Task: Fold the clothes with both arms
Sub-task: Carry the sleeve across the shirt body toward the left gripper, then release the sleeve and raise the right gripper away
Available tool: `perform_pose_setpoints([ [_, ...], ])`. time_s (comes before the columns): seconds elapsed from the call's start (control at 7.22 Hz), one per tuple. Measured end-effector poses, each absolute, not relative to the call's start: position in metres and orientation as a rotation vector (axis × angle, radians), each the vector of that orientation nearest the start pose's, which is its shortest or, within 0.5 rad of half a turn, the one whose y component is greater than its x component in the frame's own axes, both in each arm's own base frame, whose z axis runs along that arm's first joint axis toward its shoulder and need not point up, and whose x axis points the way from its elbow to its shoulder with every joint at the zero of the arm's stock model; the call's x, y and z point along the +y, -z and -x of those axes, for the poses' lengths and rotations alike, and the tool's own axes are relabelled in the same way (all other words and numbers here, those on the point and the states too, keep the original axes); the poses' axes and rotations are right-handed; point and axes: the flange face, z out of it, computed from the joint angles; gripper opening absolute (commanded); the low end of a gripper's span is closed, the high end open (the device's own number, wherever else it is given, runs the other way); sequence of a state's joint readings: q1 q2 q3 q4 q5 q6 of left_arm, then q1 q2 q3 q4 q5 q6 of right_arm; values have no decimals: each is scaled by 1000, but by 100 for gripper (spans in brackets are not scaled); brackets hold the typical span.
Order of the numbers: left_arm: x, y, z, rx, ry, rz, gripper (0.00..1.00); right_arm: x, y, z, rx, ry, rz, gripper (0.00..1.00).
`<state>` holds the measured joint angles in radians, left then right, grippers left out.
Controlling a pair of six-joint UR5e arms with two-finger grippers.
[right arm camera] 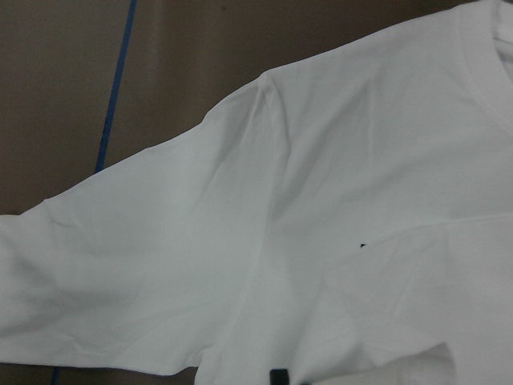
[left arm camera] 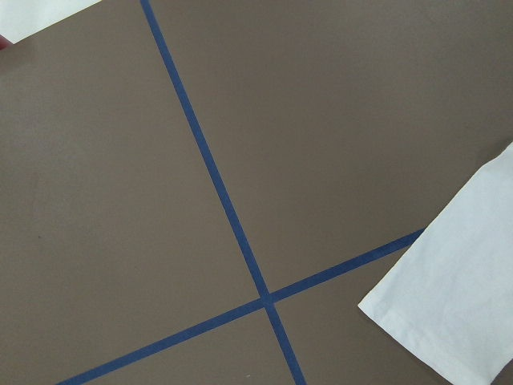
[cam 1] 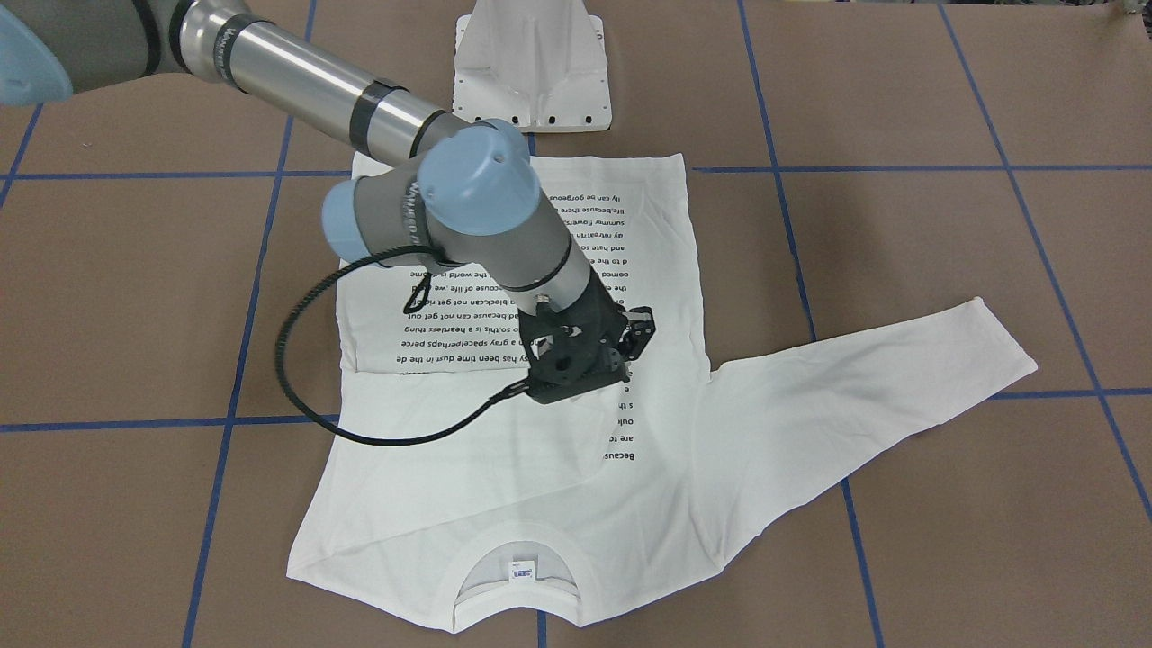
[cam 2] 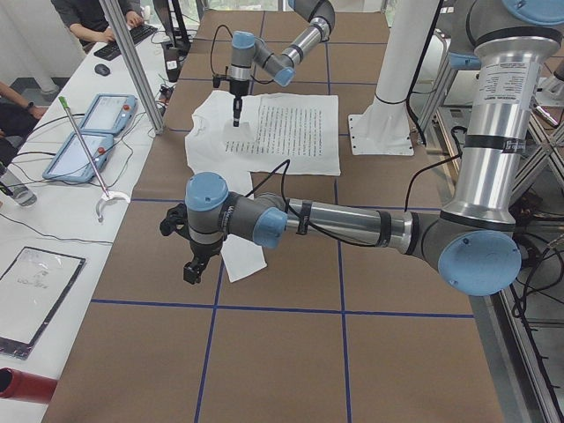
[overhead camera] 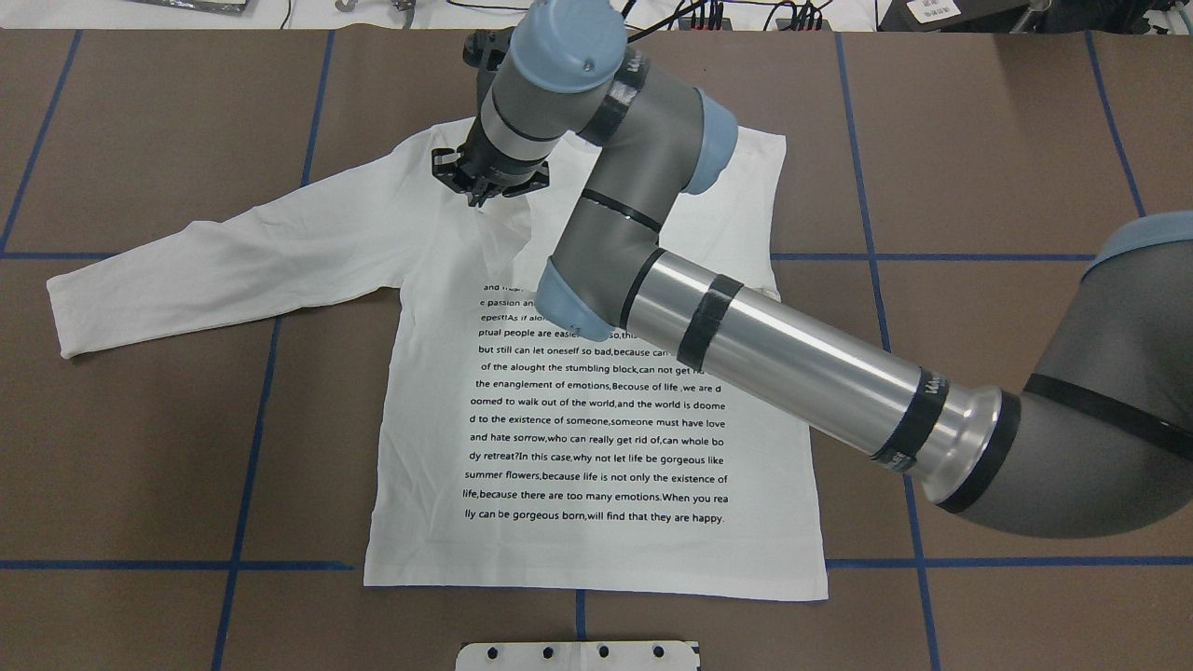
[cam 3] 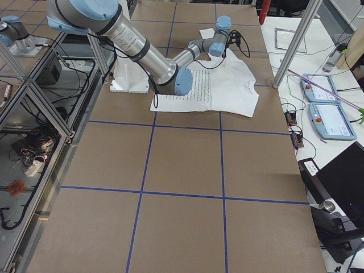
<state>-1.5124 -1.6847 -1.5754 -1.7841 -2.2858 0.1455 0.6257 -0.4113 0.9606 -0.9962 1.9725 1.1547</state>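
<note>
The white long-sleeved shirt [overhead camera: 596, 419] lies flat on the brown table, print side up, collar [cam 1: 517, 576] away from the robot. The sleeve on my right arm's side is folded across the chest, hiding part of the text. My right gripper [overhead camera: 483, 191] points down over the upper chest, shut on that sleeve's end, and the cloth peaks up to its tips. The other sleeve [overhead camera: 214, 261] stretches out flat. My left gripper [cam 2: 194, 269] hovers just past that sleeve's cuff [left arm camera: 457, 297]; I cannot tell whether it is open or shut.
The white pedestal base [cam 1: 533, 67] stands right behind the shirt's hem. Blue tape lines [left arm camera: 240, 241] grid the table. Beyond the far edge are tablets [cam 2: 88, 132], an aluminium post [cam 2: 132, 62] and a seated person [cam 2: 88, 13].
</note>
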Motion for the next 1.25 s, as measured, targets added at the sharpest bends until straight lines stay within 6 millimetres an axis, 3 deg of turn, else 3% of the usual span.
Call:
perform_pose_setpoints([
  [0.14,-561,-576,35,696,-312,-351,100,-544,-69,674,-1100,50,-293,100],
  [0.28,-561,-575,35,696,-311,-350,100,-516,-66,703,-1068,44,-352,100],
  [0.55,-560,-576,35,697,-309,-348,100,-497,-65,720,-1046,37,-399,100],
  [0.83,-560,-577,35,701,-281,-336,100,-498,-61,716,-1030,30,-405,100],
  [0.97,-561,-574,34,710,-220,-318,100,-504,-55,702,-1001,18,-392,100],
  [1.25,-558,-562,23,738,-66,-265,100,-525,-55,651,-907,-8,-293,100],
])
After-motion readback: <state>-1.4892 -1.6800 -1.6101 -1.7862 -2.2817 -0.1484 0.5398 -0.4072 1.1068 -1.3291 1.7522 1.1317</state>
